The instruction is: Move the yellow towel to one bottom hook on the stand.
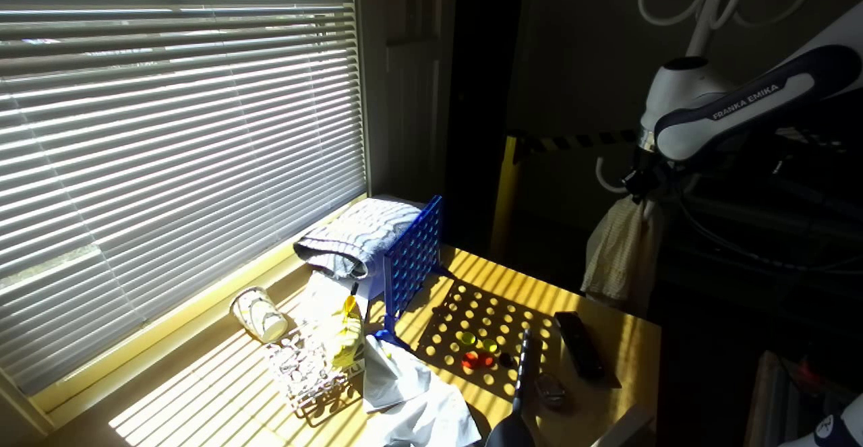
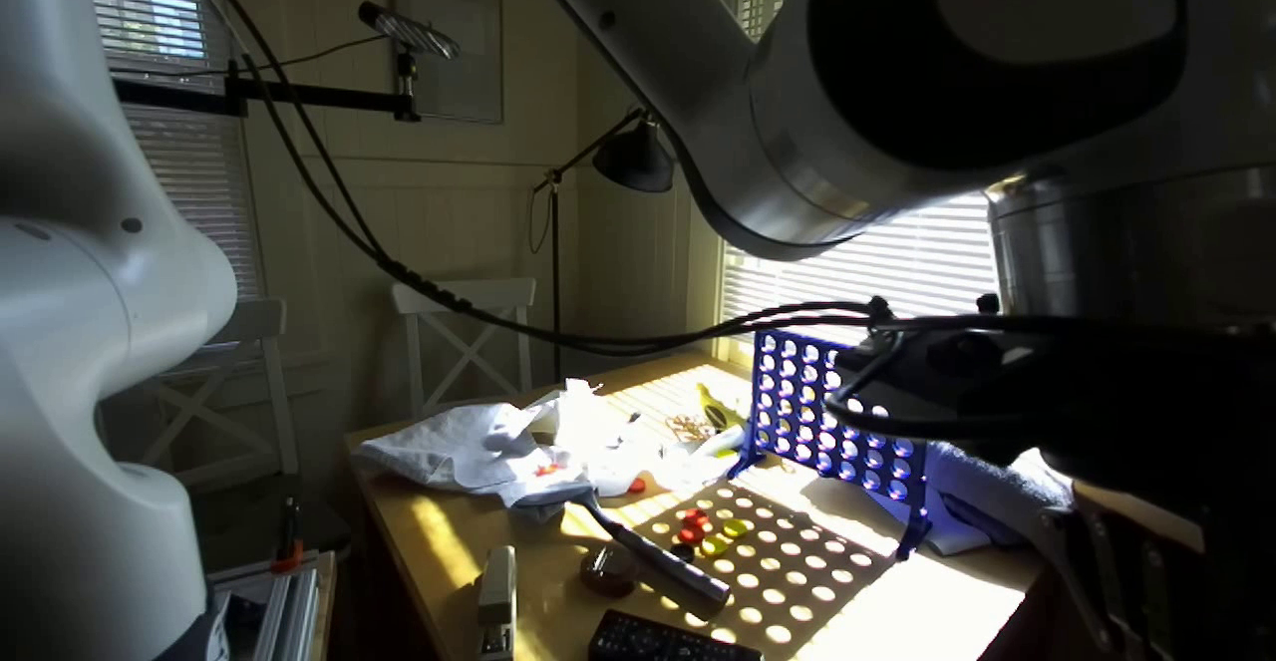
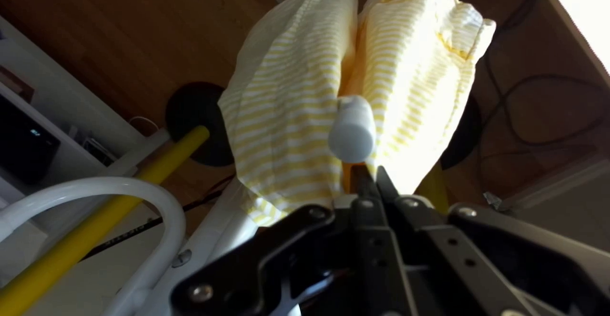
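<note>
The yellow-and-white striped towel (image 1: 613,258) hangs below my gripper (image 1: 636,189) beside the white stand (image 1: 701,32) in an exterior view. In the wrist view the towel (image 3: 290,116) hangs in two folded panels. A white hook's rounded tip (image 3: 352,135) sticks up between them, just ahead of my gripper (image 3: 372,169). The gripper's fingers are almost together at the towel's gathered part; the exact pinch is partly hidden. Another bottom hook (image 3: 128,186) curves at the left, and an empty bottom hook (image 1: 609,181) shows in an exterior view.
A wooden table (image 1: 639,342) holds a blue grid frame (image 1: 414,258), a folded grey towel (image 1: 361,228) and a black remote (image 1: 580,346). A yellow post (image 1: 506,194) with striped tape stands behind. Upper hooks (image 1: 664,19) spread above the arm. A cable (image 2: 558,337) hangs along the arm.
</note>
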You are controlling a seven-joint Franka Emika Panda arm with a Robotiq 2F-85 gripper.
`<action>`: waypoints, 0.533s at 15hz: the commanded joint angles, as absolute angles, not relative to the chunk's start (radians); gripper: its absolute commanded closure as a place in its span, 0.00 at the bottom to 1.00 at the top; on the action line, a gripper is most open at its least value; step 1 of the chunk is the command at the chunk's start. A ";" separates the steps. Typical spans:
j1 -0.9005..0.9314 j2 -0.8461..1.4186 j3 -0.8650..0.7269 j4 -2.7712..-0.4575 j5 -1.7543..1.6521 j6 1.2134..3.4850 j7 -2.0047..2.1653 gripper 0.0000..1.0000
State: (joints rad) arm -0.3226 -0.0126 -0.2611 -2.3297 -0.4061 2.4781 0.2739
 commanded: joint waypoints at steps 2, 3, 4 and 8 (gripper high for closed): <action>-0.311 -0.029 -0.271 -2.335 -0.375 2.479 0.256 0.60; -0.310 -0.033 -0.270 -2.334 -0.374 2.479 0.255 0.53; -0.309 -0.036 -0.269 -2.333 -0.374 2.480 0.255 0.46; -0.300 -0.056 -0.263 -2.334 -0.366 2.482 0.256 0.19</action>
